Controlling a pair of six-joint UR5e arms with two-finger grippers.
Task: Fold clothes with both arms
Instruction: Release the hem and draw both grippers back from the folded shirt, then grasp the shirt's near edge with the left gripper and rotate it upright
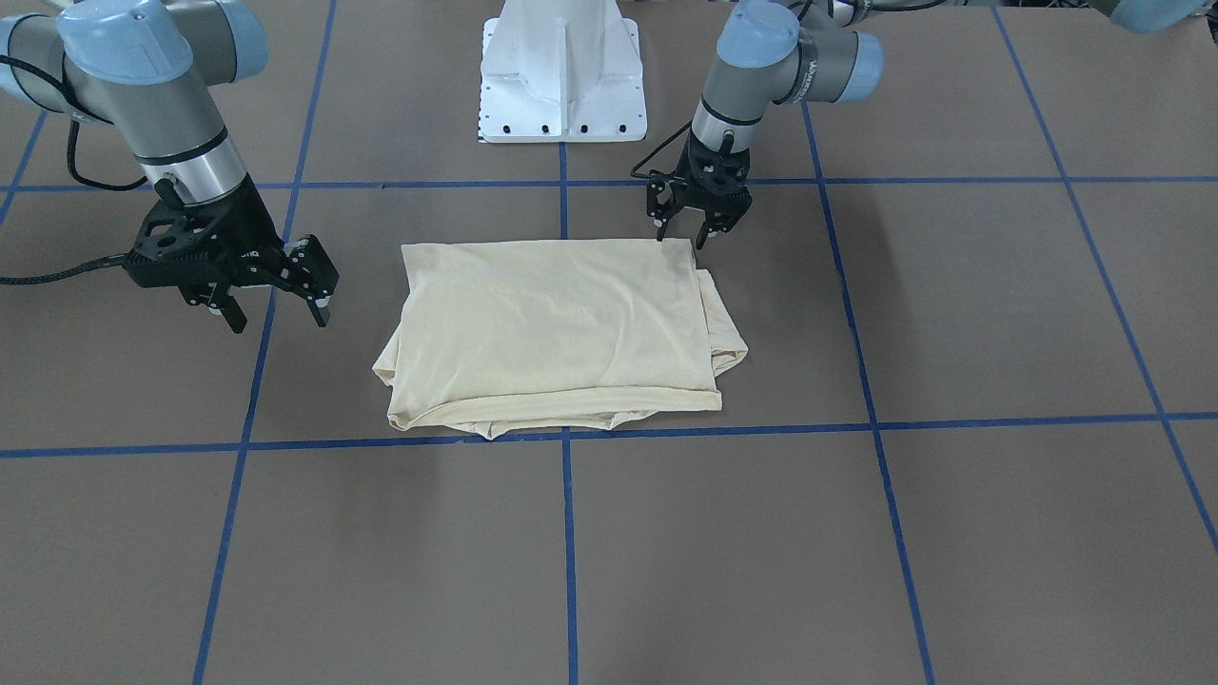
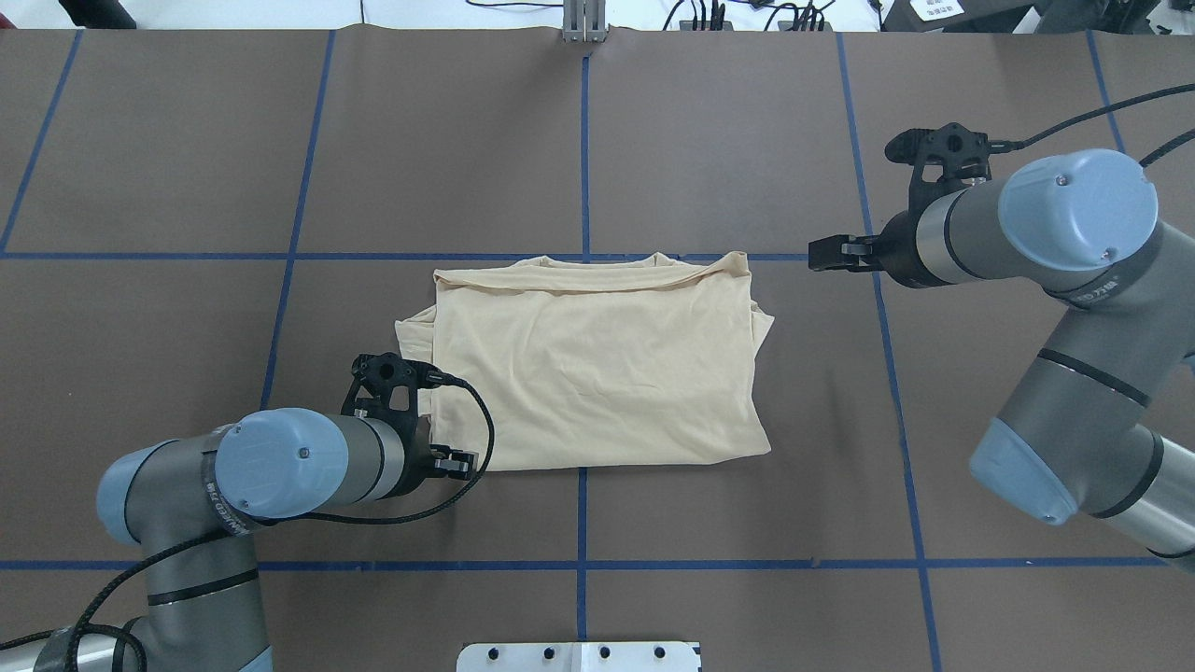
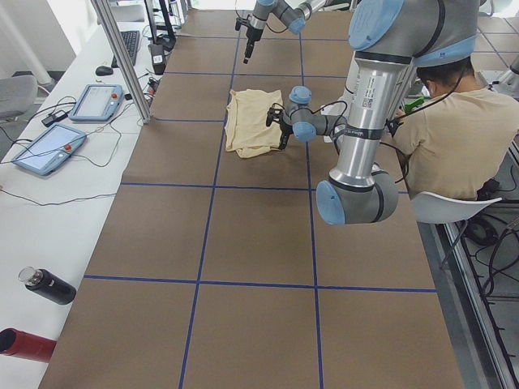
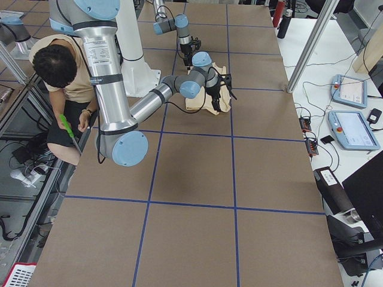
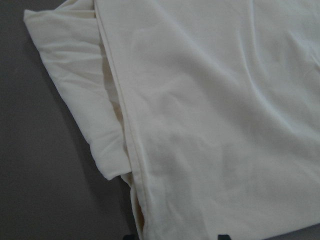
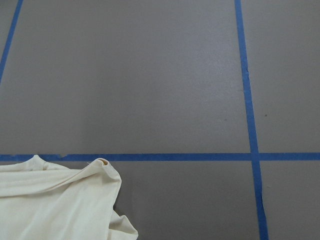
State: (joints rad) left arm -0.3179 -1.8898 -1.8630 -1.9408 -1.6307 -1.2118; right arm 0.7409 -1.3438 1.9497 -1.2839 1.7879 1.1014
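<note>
The cream-yellow shirt (image 1: 561, 328) lies folded into a rough rectangle at the table's middle, also in the overhead view (image 2: 597, 359). No print or neck tag shows. My left gripper (image 1: 681, 235) is open, its fingers straddling the shirt's corner nearest the robot; in the overhead view it (image 2: 446, 459) sits at the shirt's near-left corner. The left wrist view shows only the shirt's layered edge (image 5: 200, 125) close below. My right gripper (image 1: 278, 319) is open and empty, raised beside the shirt's other side, apart from it (image 2: 823, 254). The right wrist view catches a shirt corner (image 6: 60, 205).
The white pedestal base (image 1: 561, 76) stands at the robot's side of the table. Blue tape lines (image 1: 568, 533) grid the brown tabletop. A seated person (image 3: 454, 138) is beside the robot. Control pendants (image 3: 49, 147) and bottles (image 3: 45, 285) lie on a side bench.
</note>
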